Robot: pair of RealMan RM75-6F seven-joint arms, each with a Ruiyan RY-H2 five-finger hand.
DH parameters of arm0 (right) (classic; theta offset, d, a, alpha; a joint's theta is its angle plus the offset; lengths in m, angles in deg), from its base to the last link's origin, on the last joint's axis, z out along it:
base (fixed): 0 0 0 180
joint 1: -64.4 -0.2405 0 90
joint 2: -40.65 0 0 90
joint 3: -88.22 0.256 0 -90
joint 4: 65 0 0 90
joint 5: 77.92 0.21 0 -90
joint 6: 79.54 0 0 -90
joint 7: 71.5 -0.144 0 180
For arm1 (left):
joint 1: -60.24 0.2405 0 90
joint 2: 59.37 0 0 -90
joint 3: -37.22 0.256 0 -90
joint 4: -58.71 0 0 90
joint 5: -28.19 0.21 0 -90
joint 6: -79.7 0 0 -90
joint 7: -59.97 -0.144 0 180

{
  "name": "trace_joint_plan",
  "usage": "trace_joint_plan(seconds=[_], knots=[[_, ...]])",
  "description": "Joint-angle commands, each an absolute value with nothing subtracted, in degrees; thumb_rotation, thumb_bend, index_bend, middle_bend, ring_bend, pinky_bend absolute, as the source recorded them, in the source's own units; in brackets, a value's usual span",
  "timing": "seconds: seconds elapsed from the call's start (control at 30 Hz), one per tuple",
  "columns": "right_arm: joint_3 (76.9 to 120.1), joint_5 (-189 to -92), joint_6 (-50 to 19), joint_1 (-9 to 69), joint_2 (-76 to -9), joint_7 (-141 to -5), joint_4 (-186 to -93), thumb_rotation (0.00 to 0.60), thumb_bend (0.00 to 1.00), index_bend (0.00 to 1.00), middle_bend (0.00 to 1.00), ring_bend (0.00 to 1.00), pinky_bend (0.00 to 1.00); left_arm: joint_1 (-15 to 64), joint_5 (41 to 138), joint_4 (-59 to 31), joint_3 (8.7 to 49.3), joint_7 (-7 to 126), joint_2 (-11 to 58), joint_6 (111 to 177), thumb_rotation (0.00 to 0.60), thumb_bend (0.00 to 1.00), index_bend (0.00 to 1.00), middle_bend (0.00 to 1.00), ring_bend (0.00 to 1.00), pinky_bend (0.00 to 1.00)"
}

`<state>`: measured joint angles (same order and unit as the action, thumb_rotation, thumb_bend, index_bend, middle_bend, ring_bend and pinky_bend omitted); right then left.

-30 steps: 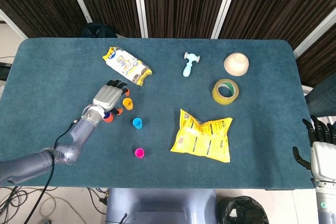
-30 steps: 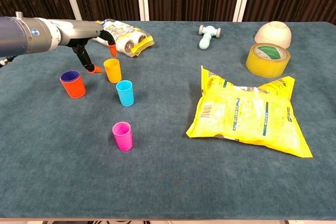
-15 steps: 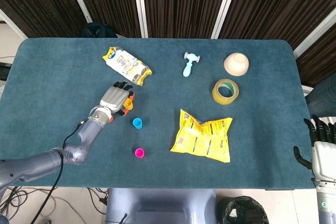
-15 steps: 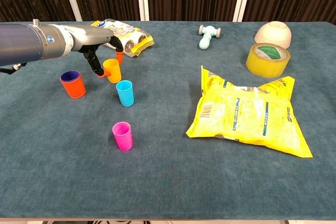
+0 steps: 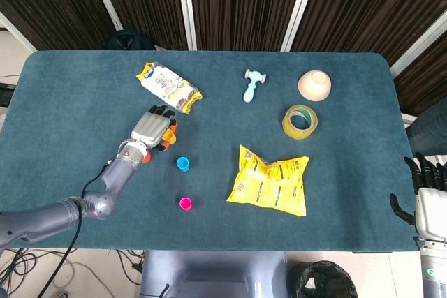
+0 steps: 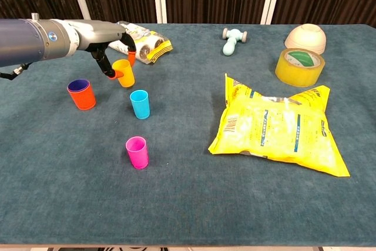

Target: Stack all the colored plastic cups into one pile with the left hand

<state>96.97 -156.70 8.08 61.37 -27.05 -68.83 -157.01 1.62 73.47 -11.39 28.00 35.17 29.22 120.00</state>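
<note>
My left hand (image 6: 104,40) grips the orange cup (image 6: 124,73) between thumb and fingers, and the cup is tilted and slightly off the blue cloth. In the head view the left hand (image 5: 151,129) covers part of the orange cup (image 5: 170,135). A red cup with a purple one nested inside (image 6: 81,94) stands just left of it. The blue cup (image 6: 140,104) stands to the lower right, and the pink cup (image 6: 137,151) is nearer the front edge. My right hand (image 5: 427,197) hangs off the table's right edge, fingers apart, holding nothing.
A snack packet (image 6: 142,40) lies just behind the left hand. A yellow bag (image 6: 276,124) fills the middle right. A tape roll (image 6: 299,66), a beige bowl (image 6: 305,37) and a toy hammer (image 6: 233,40) sit at the back.
The left hand reached the orange cup, closed its fingers around it, and has raised and tilted it a little. The other cups and the right hand have not moved.
</note>
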Motion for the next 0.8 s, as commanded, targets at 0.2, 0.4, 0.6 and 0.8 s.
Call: trace_joint_plan(seconds=[0.2, 0.4, 0.6, 0.8], knots=[[97.1, -156.6, 8.4, 61.5, -27.0, -68.8, -157.1, 0.6, 0.42, 0.12, 0.05, 0.1, 0.04, 2.2, 75.1, -23.5, 28.6, 31.9, 19.9, 123.0, 0.6, 0.36, 0.47, 0.17, 0.0, 0.09], [96.9, -157.0, 8.4, 61.5, -27.1, -68.5, -157.3, 0.6, 0.42, 0.12, 0.05, 0.1, 0.04, 3.9, 72.6, -36.5, 30.7, 28.6, 8.7, 125.3, 0.6, 0.36, 0.47, 0.17, 0.0, 0.09], [96.8, -157.2, 8.5, 61.4, -27.4, -68.0, -157.4, 0.6, 0.42, 0.12, 0.05, 0.1, 0.04, 5.6, 73.5, -43.3, 31.8, 29.6, 2.8, 125.8, 0.6, 0.36, 0.47, 0.17, 0.0, 0.09], [96.8, -157.1, 8.3, 61.3, -27.6, -67.6, -157.3, 0.6, 0.42, 0.12, 0.05, 0.1, 0.04, 8.0, 77.0, -44.7, 33.7, 31.4, 0.1, 126.3, 0.6, 0.36, 0.47, 0.17, 0.0, 0.08]])
